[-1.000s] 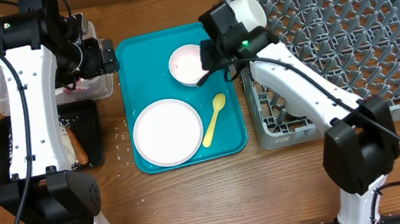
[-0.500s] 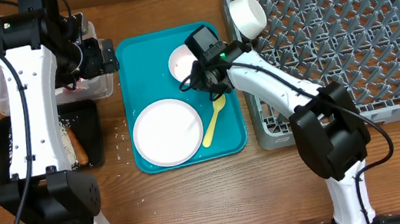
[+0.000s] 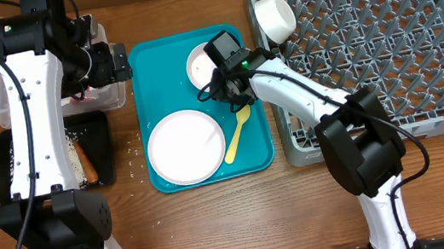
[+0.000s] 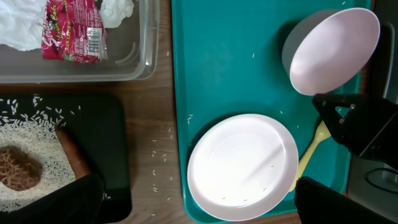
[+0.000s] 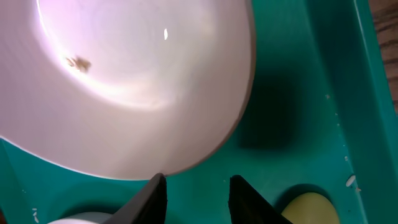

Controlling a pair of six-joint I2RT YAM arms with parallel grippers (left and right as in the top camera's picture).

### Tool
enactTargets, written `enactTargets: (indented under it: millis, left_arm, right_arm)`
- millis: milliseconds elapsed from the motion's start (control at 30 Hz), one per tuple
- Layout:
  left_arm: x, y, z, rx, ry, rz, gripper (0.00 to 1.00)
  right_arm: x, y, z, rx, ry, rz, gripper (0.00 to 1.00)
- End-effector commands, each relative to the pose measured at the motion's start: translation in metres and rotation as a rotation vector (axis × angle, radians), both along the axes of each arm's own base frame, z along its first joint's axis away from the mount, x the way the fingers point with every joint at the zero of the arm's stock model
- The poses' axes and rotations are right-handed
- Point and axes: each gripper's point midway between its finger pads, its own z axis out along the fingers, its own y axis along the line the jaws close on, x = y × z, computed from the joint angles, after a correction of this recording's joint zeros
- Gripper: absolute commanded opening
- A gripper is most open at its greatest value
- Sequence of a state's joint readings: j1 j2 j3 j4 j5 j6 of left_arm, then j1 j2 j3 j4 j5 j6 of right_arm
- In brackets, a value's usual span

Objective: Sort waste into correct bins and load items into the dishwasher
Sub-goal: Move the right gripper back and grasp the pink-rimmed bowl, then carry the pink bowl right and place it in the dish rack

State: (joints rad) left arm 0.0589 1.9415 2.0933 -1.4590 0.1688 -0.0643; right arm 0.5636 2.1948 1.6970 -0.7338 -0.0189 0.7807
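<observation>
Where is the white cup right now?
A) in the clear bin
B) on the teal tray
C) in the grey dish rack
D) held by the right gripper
C: the white cup lies in a corner of the grey dish rack, away from the right gripper.

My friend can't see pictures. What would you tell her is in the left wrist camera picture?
A teal tray holds a round white plate, a pink bowl and a yellow spoon. Left of it sit a clear bin with a red wrapper and a black tray with scattered rice.
</observation>
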Motion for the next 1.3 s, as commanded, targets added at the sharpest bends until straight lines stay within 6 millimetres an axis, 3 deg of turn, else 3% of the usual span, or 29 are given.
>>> enactTargets:
  millis: [0, 400, 533, 800, 1067, 1267]
  left_arm:
    - [0.001, -0.003, 0.001, -0.007, -0.005, -0.017, 1.0]
    - [0.001, -0.003, 0.001, -0.007, -0.005, -0.017, 1.0]
    - [0.001, -0.003, 0.001, -0.008, -0.005, -0.017, 1.0]
    - [0.001, -0.003, 0.001, -0.007, -0.005, -0.017, 1.0]
    - [0.001, -0.003, 0.001, -0.008, -0.005, -0.017, 1.0]
    - [0.001, -0.003, 0.001, -0.007, -0.005, -0.017, 1.0]
  right_arm:
    - [0.012, -0.002, 0.043, 0.025, -0.1, -0.015, 0.38]
    - [0.054, -0.028, 0.063, 0.052, -0.226, -0.107, 0.41]
    - [0.058, -0.037, 0.061, 0.041, -0.225, -0.126, 0.41]
    - [0.059, -0.034, 0.029, 0.029, -0.18, -0.116, 0.4]
    - [0.063, -0.026, 0.011, 0.041, -0.174, -0.081, 0.38]
    - [0.061, -0.023, -0.002, 0.047, -0.15, -0.072, 0.28]
